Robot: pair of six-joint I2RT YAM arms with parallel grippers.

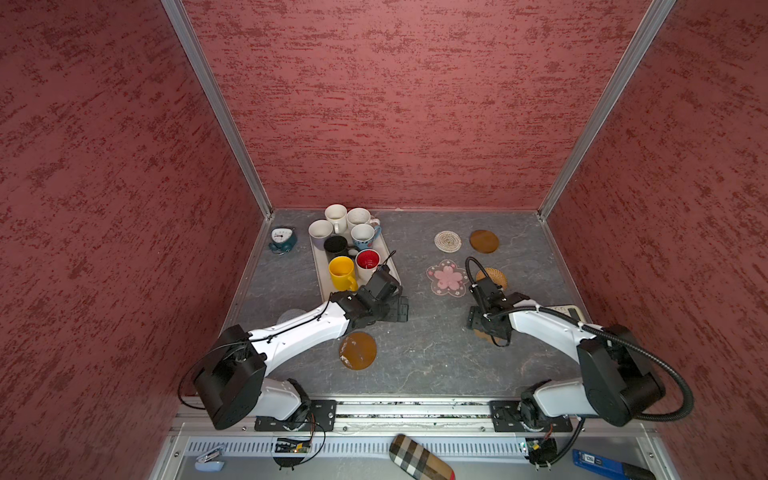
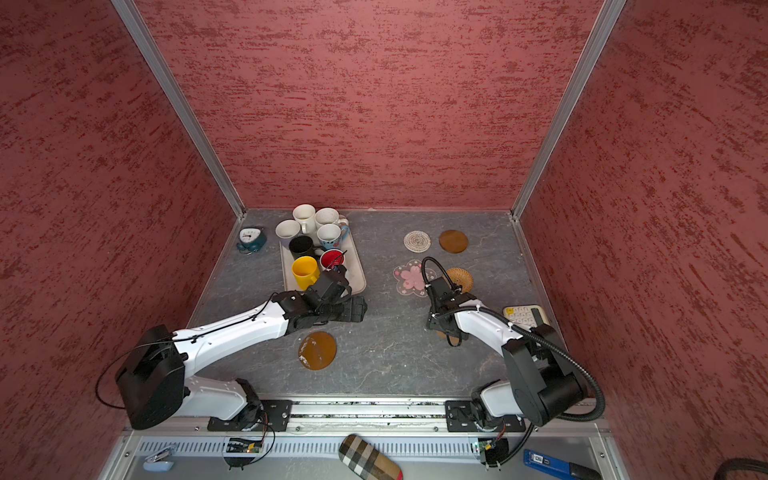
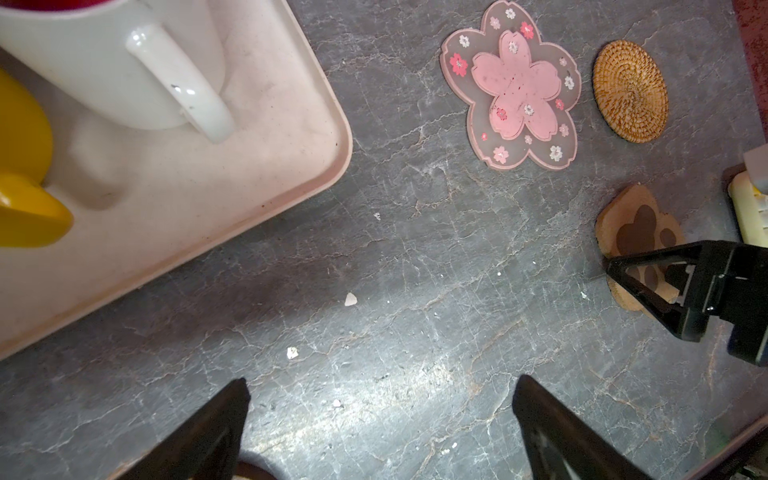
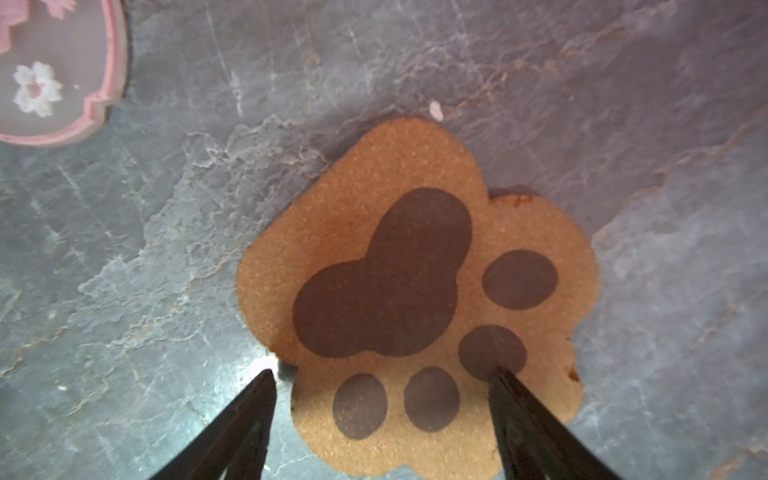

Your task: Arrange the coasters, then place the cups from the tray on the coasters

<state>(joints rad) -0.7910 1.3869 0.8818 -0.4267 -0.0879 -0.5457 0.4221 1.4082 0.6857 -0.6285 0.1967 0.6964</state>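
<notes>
On a grey, marble-veined surface (image 1: 432,365) walled in by red textured panels, two white and black robot arms reach inward. At the far left sits a beige tray (image 1: 389,254) holding seven upright mugs: a yellow mug (image 1: 341,272) and a white mug with red inside (image 1: 368,261) nearest, then a black mug (image 1: 336,245) and a blue mug (image 1: 365,236), with three pale mugs (image 1: 336,216) behind. The left hand (image 3: 382,378) hovers over bare surface just beside the tray's near corner, its fingers (image 3: 208,436) spread wide and holding nothing. Coasters lie on the right side: a cream woven spiral (image 1: 447,241) and a brown disc (image 1: 484,241) at the back, and nearer, a pink flower coaster (image 1: 446,277) beside a tan rattan round (image 1: 498,276), which a cable partly hides in both top views. The right hand (image 4: 382,372) is low over a paw-print coaster (image 4: 407,282) lying flat. Its fingers are parted, one tip (image 4: 523,415) over a toe pad and the other over the surface beside the coaster's edge; whether they touch cannot be told. A second brown disc (image 1: 358,350) lies near the front, beside the left forearm. A teal alarm clock (image 1: 282,240) stands left of the tray, and a calculator (image 1: 565,311) shows past the right forearm.
</notes>
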